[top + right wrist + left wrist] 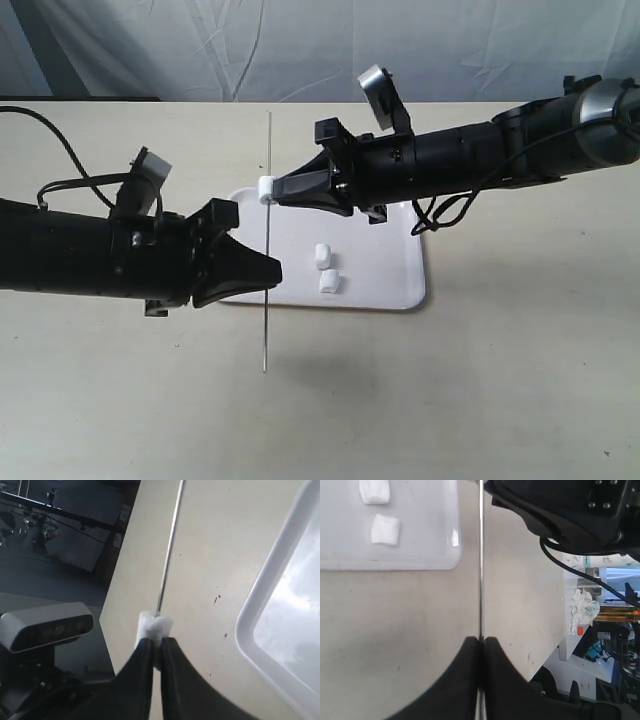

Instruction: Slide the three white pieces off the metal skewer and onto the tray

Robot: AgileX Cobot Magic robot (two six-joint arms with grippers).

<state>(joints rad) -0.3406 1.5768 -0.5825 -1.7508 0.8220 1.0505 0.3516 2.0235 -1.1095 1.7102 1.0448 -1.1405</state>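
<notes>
Exterior view: right fingers tight on white piece, left fingers on skewer.

The tray is gleaming glossy white against the beige table. On the tray, a white piece and a second white piece are matching it in colour; just off the tray's rim a third white piece is standing out against the grey metal skewer. The left gripper and right gripper are both showing matte black

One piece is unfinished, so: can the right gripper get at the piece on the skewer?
Likely yes: the right gripper is shut on the piece, with bare skewer beyond it.
</notes>
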